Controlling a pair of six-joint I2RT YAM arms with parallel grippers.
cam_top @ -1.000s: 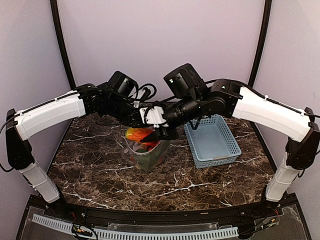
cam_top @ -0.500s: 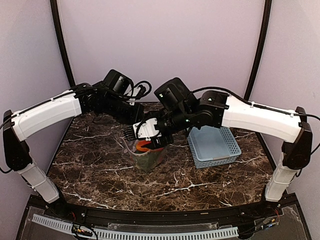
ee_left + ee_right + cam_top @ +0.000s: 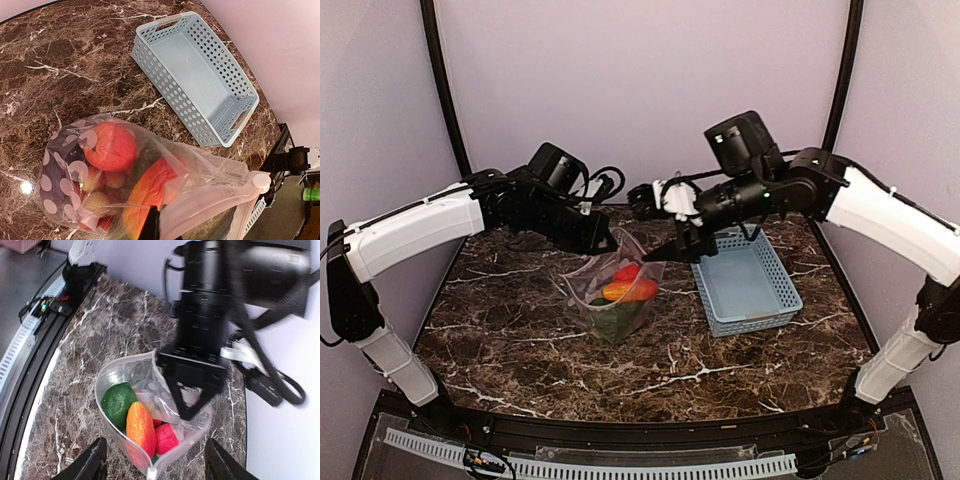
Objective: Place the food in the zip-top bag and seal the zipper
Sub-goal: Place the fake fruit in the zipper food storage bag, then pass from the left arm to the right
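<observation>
Plastic bag (image 3: 145,375) holds pepper (image 3: 140,426), right tool (image 3: 156,460) apparently withdrawn

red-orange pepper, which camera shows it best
Right wrist: it looks straight down the open mouth of the zip-top bag, so the red-orange pepper shows bare. Left wrist sees the pepper through plastic, partly cut off below. Top external shows the pepper small, through the bag wall.
</observation>
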